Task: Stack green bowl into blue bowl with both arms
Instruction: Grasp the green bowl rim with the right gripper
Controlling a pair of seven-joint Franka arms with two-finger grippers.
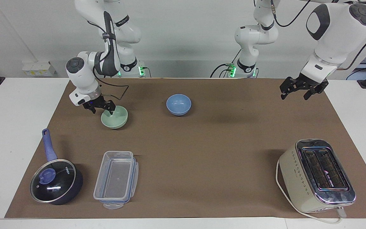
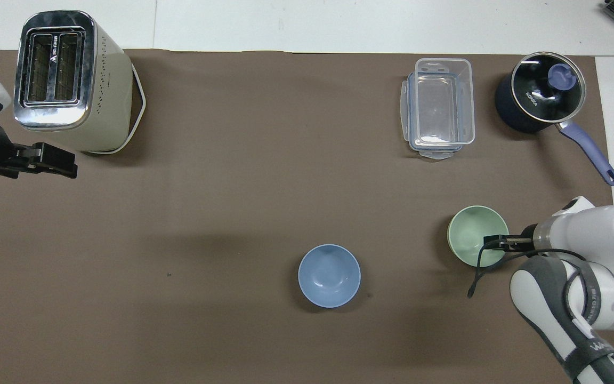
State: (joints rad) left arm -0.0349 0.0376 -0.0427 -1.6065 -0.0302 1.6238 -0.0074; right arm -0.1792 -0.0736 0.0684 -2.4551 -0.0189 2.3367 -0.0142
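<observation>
The green bowl (image 1: 116, 119) sits upright on the brown mat toward the right arm's end; it also shows in the overhead view (image 2: 469, 234). The blue bowl (image 1: 178, 104) sits upright and empty near the mat's middle, slightly nearer to the robots, and also shows in the overhead view (image 2: 329, 276). My right gripper (image 1: 102, 108) is low at the green bowl's rim and open, with one finger inside the bowl and one outside; from overhead it (image 2: 494, 242) covers that rim. My left gripper (image 1: 295, 93) hangs open and empty in the air over the mat's edge at the left arm's end.
A cream toaster (image 1: 316, 175) stands at the left arm's end, farther from the robots. A clear plastic container (image 1: 116, 179) and a dark blue lidded saucepan (image 1: 54, 186) with a periwinkle handle lie farther out than the green bowl. The brown mat (image 1: 202, 152) covers the white table.
</observation>
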